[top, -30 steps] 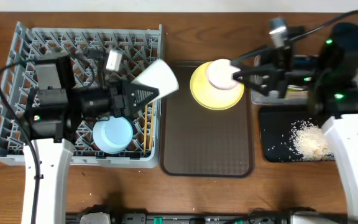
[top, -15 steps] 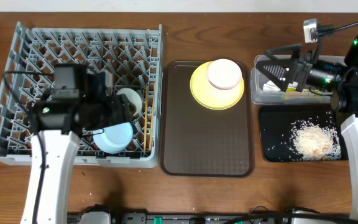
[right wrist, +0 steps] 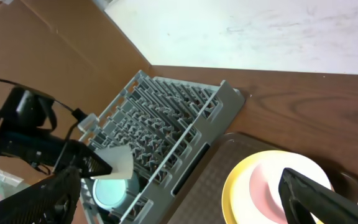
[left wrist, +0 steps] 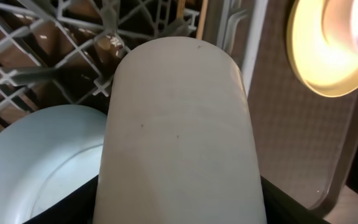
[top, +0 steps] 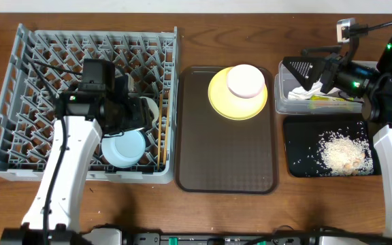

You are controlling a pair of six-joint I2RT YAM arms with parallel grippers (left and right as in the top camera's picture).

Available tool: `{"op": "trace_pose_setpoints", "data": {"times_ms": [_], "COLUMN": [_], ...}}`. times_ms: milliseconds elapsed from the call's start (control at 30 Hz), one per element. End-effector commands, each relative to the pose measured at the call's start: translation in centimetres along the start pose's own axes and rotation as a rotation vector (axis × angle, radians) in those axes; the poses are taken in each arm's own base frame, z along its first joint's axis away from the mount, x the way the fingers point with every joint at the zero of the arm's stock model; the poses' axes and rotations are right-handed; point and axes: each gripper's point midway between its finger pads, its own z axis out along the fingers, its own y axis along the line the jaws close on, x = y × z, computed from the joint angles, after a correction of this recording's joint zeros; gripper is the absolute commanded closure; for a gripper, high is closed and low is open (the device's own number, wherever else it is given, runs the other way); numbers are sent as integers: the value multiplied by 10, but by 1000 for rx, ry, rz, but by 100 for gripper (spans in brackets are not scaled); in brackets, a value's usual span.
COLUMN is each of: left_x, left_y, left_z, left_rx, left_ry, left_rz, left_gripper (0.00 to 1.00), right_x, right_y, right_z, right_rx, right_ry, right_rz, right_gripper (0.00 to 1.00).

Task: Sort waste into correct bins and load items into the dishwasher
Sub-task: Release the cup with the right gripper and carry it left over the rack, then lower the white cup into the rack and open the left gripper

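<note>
1. Small white cup is gripped by the left end effector, low over the grey dish rack near its right edge. Upright pegs are crowded beneath and ahead of it.
2. Light blue bowl is seated in the rack just beside the cup.
3. The cup's long axis is carried in line with the fingers and directed mostly down into the rack. Which end leads cannot be told.
4. Yellow plate, with the pinkish bowl stacked on it, is noted at the far end of the brown tray.
5. Right end effector is held wide and empty above the clear tub, where the wrapper and packet are lying. Rice is heaped in the black tray.
6. Dark wooden table is recorded, with a pale wall beyond.
</note>
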Motion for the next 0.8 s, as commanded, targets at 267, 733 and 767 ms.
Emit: {"op": "trace_pose_setpoints", "data": {"times_ms": [267, 733, 767], "left_x": [-3, -2, -2], "left_y": [7, 9, 9], "left_z": [21, 27, 27], "left_rx": [-65, -64, -64], "left_ry": [35, 36, 35], "left_rz": [4, 4, 5], "left_gripper": [53, 53, 53], "right_x": [0, 0, 0], "right_y": [-1, -1, -1], "right_z": [0, 0, 0], "right_rx": [3, 3, 3], "right_ry": [0, 0, 0], "right_rz": [-15, -16, -16], "right_gripper": [1, 1, 1]}}
